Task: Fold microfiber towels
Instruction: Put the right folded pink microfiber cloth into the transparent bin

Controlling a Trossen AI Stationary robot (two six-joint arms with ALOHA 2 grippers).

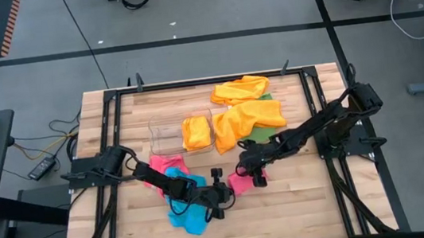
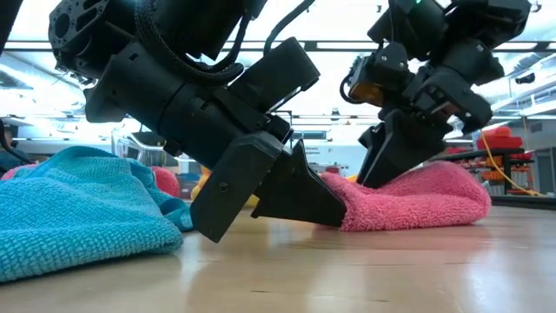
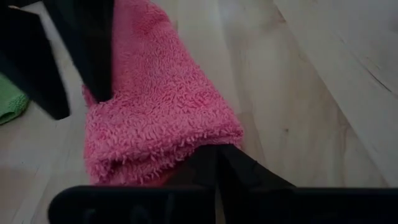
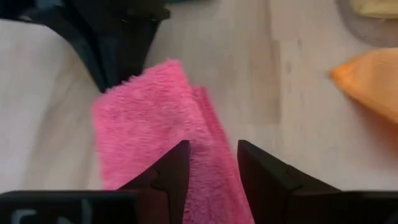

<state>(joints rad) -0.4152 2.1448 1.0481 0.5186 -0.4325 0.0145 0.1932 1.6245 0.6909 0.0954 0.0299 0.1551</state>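
Working left to right across the counter [image 1: 128, 225], here's the picture.
Blue towel [image 1: 187, 218]: crumpled at the near left, partly under the left arm, not yet folded.
Left gripper [image 1: 223, 200]: low at the near middle, fingers together, nipping the near edge of the pink towel [image 1: 241, 182]; the left wrist view shows the pile bunched right at the closed tips.
Pink towel: near centre, already doubled over into a thick strip, lying between the two grippers.
Right gripper [image 4: 208, 163]: down on the pink towel's far side, fingers a small gap apart with pink pile showing between them; parted, not clamped.
Bin [image 1: 167, 136]: clear plastic, far of centre, one folded orange towel [image 1: 197, 133] inside.
Orange pile [image 1: 248, 115]: loose cloths at the far right, a green towel [image 1: 262, 133] peeking from beneath.
Handling: light, soft, floppy, and the plush layers will likely slide on each other. Best pinched at a corner or along the folded edge, catching both layers.
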